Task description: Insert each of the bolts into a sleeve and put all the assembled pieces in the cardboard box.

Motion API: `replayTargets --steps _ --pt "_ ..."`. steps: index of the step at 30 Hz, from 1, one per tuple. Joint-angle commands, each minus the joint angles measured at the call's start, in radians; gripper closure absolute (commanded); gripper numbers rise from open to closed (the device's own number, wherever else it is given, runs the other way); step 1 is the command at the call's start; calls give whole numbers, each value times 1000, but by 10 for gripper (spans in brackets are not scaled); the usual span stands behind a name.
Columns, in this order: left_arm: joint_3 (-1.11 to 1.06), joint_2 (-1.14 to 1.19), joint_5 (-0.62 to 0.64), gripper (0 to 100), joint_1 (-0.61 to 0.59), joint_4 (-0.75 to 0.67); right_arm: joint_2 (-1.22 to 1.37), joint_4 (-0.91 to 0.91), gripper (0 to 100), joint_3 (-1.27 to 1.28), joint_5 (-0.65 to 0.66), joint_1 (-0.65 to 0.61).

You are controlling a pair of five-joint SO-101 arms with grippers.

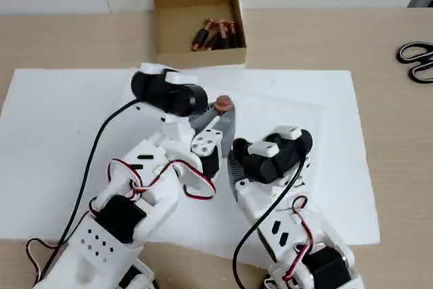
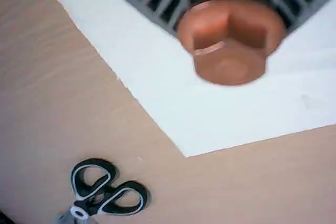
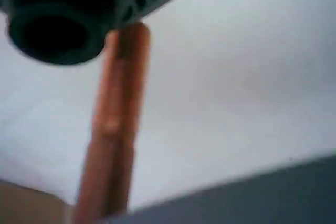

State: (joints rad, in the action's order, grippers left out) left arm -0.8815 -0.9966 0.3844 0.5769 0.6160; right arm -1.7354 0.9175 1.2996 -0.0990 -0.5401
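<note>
The left end effector pinched a copper hex-head bolt above the white paper sheet at mid-worktop. Just to its near right, the right end effector gripped a black tubular sleeve, with the bolt's shank alongside it. The open brown cardboard box at the far edge held copper-and-black assembled pieces.

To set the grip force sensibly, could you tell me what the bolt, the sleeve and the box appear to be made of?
The bolt is copper-coloured with a soft sheen on its hex head: probably metal, possibly coated plastic. The sleeve is a matt black tube, likely plastic or rubber. The box is dull brown cardboard with thin, raw-edged walls.
</note>
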Motion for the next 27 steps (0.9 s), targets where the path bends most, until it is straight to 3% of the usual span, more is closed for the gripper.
replayTargets --steps 1,12,27 --pt "12 -32 -2 995 9 -49 -12 -24 995 -3 -9 -12" --pt "113 -34 0 995 -72 -44 -12 -22 995 -3 -9 -12" --pt "105 -25 3 995 12 -46 -12 -33 995 11 -9 -33"
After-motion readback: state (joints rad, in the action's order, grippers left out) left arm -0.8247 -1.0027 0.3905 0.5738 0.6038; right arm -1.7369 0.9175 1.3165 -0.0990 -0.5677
